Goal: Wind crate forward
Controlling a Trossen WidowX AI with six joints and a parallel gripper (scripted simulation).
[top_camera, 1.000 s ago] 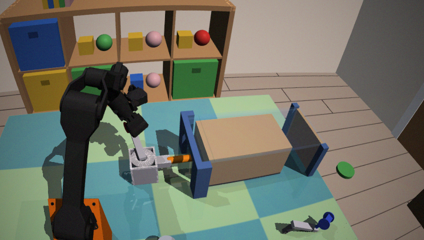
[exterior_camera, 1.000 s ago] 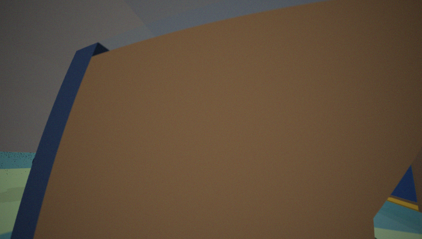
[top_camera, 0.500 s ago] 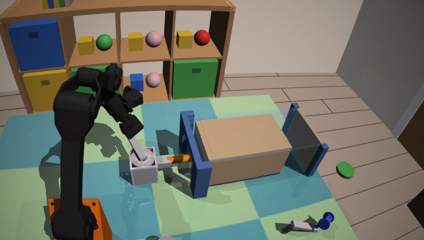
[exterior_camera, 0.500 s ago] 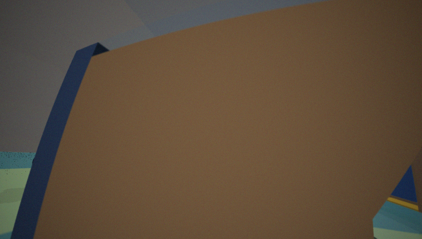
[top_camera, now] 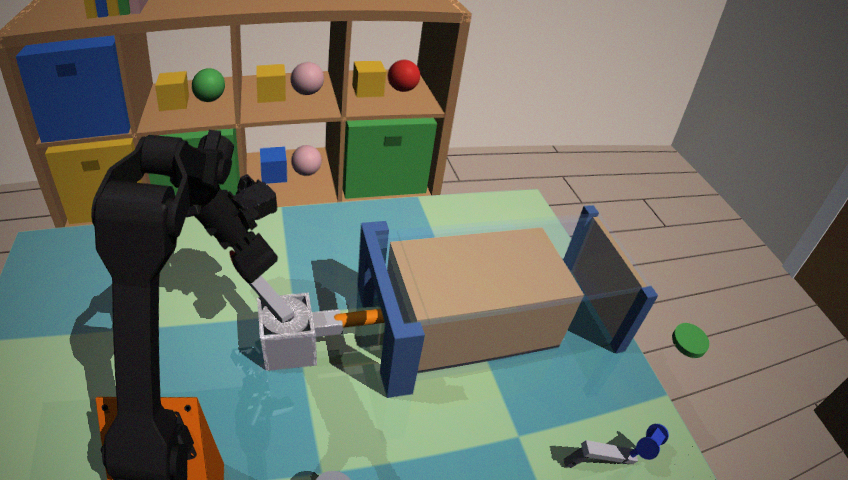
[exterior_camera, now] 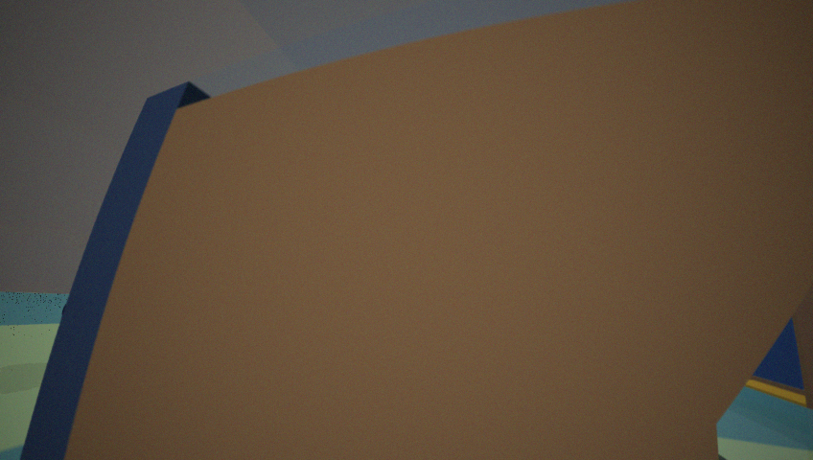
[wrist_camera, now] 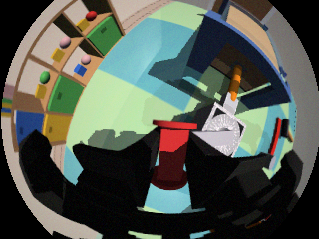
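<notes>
My gripper (top_camera: 254, 262) (wrist_camera: 171, 130) is shut on the red knob of the winch handle. The handle's grey arm (top_camera: 268, 296) (wrist_camera: 216, 138) slopes down to the top of the grey winch (top_camera: 289, 352) (wrist_camera: 240, 118); its key is hidden. An orange strap (top_camera: 364, 317) (wrist_camera: 235, 80) runs from the winch through the blue frame (top_camera: 401, 365) (wrist_camera: 199, 47) at the rack's mouth. The tan crate (top_camera: 487, 273) (wrist_camera: 246, 24) looks flat inside the clear cubby, its front close behind the frame with a narrow dark gap showing at the top. Any contact lower down is hidden.
Another handle-like tool (top_camera: 604, 452) with dark blue ends lies at the front right. A red tool (wrist_camera: 275, 135) shows at the wrist view's right. A green disc (top_camera: 690, 340) lies right of the bench. A cube shelf (top_camera: 340, 113) stands behind. A brown surface (exterior_camera: 428, 227) fills the exterior view.
</notes>
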